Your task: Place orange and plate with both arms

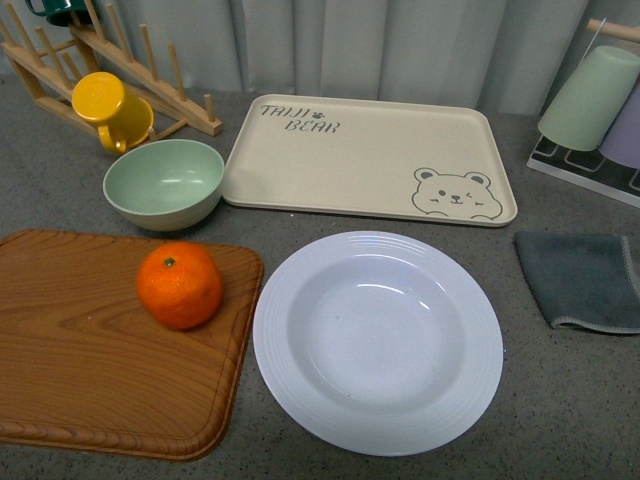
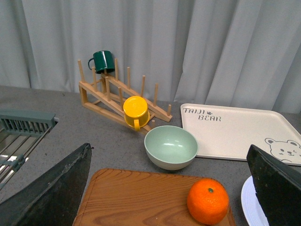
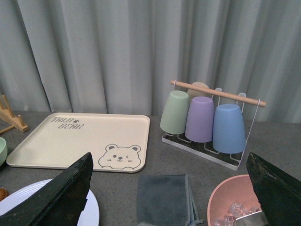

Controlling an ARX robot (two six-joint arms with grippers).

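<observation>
Left gripper [image 2: 168, 147] jaws spread wide with nothing between, only finger edges in frame, right gripper [image 3: 169, 155] likewise spread, orange [image 1: 180, 285] resting on wooden board [image 1: 80, 370], plate [image 1: 290, 370] just beside board, cropped in both wrist views, pink bowl [image 3: 225, 193] partly cut off, holding clear cubes [image 3: 233, 211].

Grey speckled table [image 1: 560, 400], fairly crowded.
Directly on it: wooden board [image 1: 90, 370] near-left, white plate [image 1: 378, 345] just beside it, green bowl [image 1: 163, 183] and bear tray [image 1: 350, 160] behind, grey cloth [image 1: 580, 280] right, peg rack [image 1: 190, 120] far-left, cup rack [image 3: 216, 92] far-right, pink bowl [image 3: 230, 193] near the cloth.
</observation>
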